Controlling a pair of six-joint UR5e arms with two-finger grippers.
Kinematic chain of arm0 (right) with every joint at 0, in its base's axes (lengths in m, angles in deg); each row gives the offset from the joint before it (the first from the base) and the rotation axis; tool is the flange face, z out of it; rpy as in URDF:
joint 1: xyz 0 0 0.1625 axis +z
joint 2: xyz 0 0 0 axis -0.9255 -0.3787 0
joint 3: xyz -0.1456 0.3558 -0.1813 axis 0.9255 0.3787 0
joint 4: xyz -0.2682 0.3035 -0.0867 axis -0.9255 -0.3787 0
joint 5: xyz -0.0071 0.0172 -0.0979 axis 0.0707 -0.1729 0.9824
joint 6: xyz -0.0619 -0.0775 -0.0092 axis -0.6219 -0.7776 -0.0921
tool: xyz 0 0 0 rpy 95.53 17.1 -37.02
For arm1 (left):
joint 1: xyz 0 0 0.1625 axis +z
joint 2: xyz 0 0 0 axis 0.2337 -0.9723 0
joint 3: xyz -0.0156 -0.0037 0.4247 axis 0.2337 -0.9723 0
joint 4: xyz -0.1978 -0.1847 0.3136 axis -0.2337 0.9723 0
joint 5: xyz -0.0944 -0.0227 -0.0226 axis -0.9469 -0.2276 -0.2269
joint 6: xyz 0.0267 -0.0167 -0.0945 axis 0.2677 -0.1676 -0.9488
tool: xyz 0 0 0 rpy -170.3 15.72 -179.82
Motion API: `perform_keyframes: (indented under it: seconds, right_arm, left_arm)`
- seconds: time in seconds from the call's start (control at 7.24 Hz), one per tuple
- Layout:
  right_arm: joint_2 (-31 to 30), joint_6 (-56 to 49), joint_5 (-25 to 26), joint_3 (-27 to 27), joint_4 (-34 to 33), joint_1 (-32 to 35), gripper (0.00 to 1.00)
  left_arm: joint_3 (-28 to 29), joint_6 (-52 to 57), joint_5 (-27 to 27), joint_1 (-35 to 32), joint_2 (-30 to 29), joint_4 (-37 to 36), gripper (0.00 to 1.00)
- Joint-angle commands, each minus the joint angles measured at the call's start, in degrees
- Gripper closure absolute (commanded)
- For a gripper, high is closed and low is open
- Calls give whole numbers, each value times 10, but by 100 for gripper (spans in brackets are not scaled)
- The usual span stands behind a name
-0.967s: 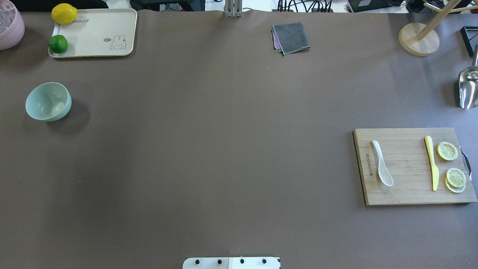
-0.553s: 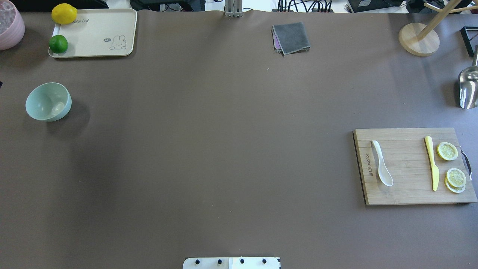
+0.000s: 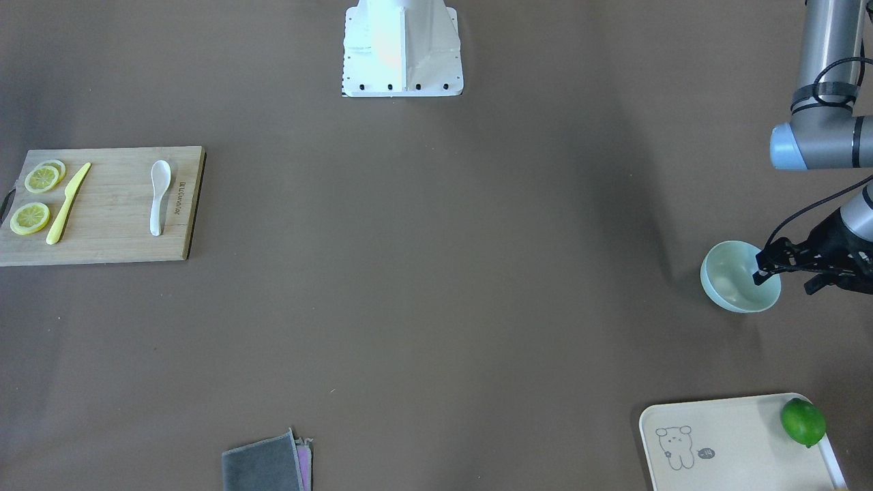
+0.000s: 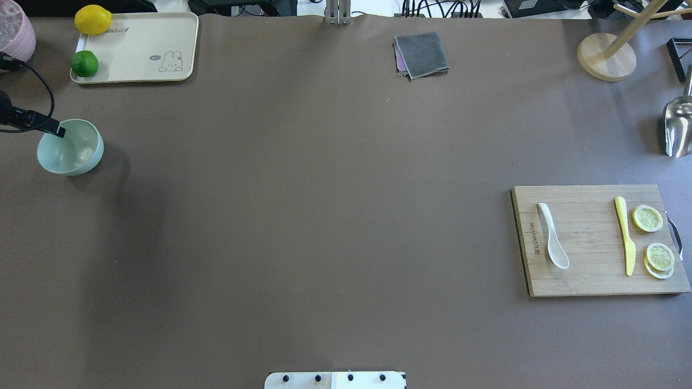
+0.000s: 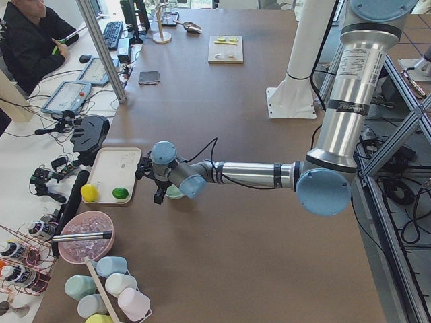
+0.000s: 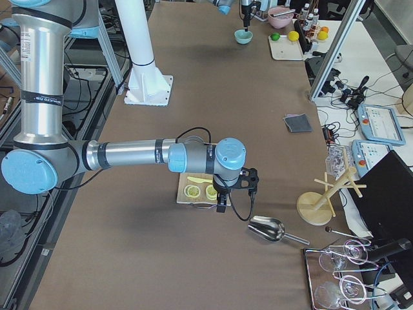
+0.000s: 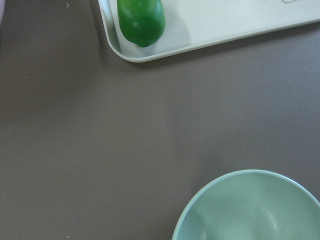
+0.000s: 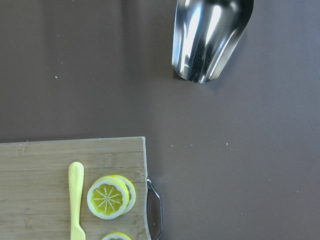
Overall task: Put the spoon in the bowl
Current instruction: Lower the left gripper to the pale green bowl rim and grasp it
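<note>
The white spoon [image 3: 159,194] lies on the wooden cutting board [image 3: 109,239], scoop toward the robot; it also shows in the overhead view [image 4: 552,235]. The mint-green bowl [image 3: 733,283] stands empty at the table's left end, also in the overhead view [image 4: 70,147] and the left wrist view [image 7: 250,210]. My left gripper [image 3: 783,281] looks open and empty, one fingertip [image 4: 58,131] over the bowl's outer rim. My right gripper [image 6: 221,203] hovers over the board's outer end; it is open.
A yellow knife [image 4: 624,235] and lemon slices [image 4: 647,219] lie on the board. A metal scoop [image 4: 677,127] lies beyond it. A cream tray [image 4: 146,48] holds a lime [image 4: 84,64] and a lemon [image 4: 92,19]. A grey cloth [image 4: 421,55] lies at the far edge.
My left gripper has come into the overhead view from the left edge and now reaches the bowl's rim. Spoon, bowl and board have not moved.
</note>
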Motion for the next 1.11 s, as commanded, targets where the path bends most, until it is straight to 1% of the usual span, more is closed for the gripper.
perform_keyframes:
  seconds: [0.0,0.28,0.41,0.55,0.69,0.83,0.97]
  right_arm:
    - [0,0,-2,0,0,0,0]
    - [1,0,-1,0,0,0,0]
    - [1,0,-1,0,0,0,0]
    - [3,0,-1,0,0,0,0]
    - [3,0,-2,0,1,0,0]
    - [3,0,-2,0,1,0,0]
    - [3,0,-2,-2,0,0,0]
  left_arm:
    - [12,-2,2,4,1,4,3]
    - [23,-2,2,8,4,4,4]
    - [41,-3,3,18,6,37,36]
    - [54,-3,2,18,6,59,82]
    - [52,-6,-2,18,7,59,100]
    - [44,-42,-5,18,4,60,100]
    - [36,-85,-40,17,-1,55,100]
